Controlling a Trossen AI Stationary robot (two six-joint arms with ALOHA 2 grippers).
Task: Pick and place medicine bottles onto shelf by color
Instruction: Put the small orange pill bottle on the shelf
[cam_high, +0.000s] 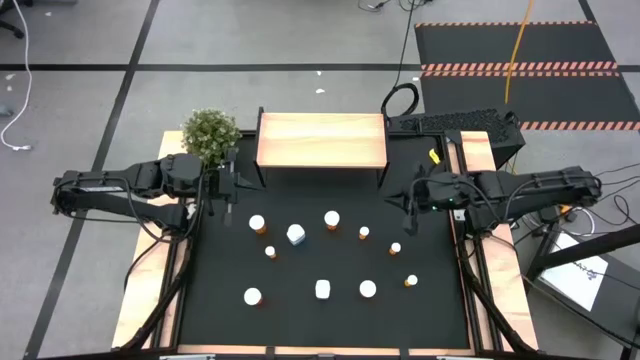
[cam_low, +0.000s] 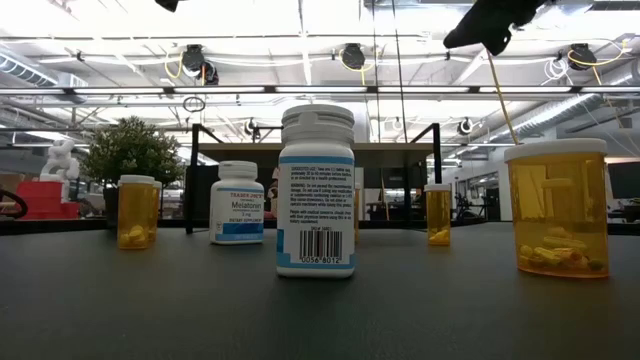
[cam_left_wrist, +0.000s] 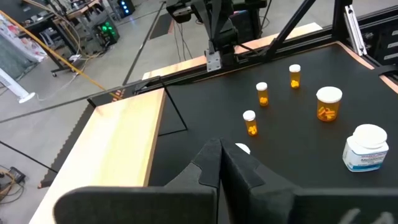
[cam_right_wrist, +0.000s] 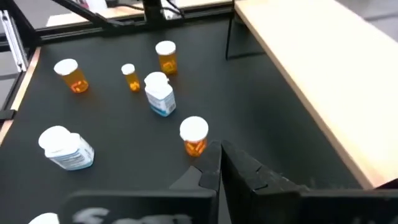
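Several medicine bottles stand upright on the black mat: orange ones with white caps (cam_high: 257, 224) (cam_high: 332, 219) (cam_high: 368, 290) (cam_high: 253, 296), tiny orange ones (cam_high: 364, 233) (cam_high: 395, 248) (cam_high: 411, 281), and white ones (cam_high: 296, 235) (cam_high: 322, 289). The light-wood shelf (cam_high: 320, 140) stands at the far edge with nothing on its top. My left gripper (cam_high: 238, 184) hovers shut at the shelf's left end. My right gripper (cam_high: 392, 197) hovers shut at its right end. Both are empty in the wrist views (cam_left_wrist: 217, 165) (cam_right_wrist: 217, 163).
A small potted plant (cam_high: 210, 135) stands at the far left beside the shelf. Pale wooden side rails (cam_high: 150, 290) (cam_high: 500, 290) flank the mat. In the low view a white bottle (cam_low: 316, 190) stands closest, with an orange one (cam_low: 558, 207) to its right.
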